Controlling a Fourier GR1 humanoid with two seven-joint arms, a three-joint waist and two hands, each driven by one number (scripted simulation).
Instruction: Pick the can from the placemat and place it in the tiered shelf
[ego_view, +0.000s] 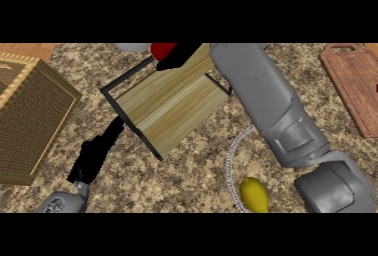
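Observation:
My right forearm reaches from the lower right up to the view's top middle. Its black hand (181, 55) is curled on a red can (162, 48), which is only partly visible at the top edge. The hand and can are above the far end of the tiered shelf (168, 102), a black frame with pale wooden boards lying at a slant in the middle. The placemat shows only as a pale curved rim (232, 160) beside my right forearm. My left hand (94, 157) rests open at the lower left, fingers pointing toward the shelf's near corner.
A woven brown box (33, 115) stands at the left. A wooden cutting board (358, 87) lies at the right edge. A yellow fruit (253, 194) sits at the placemat's near side. A grey object (131, 47) peeks in at the top.

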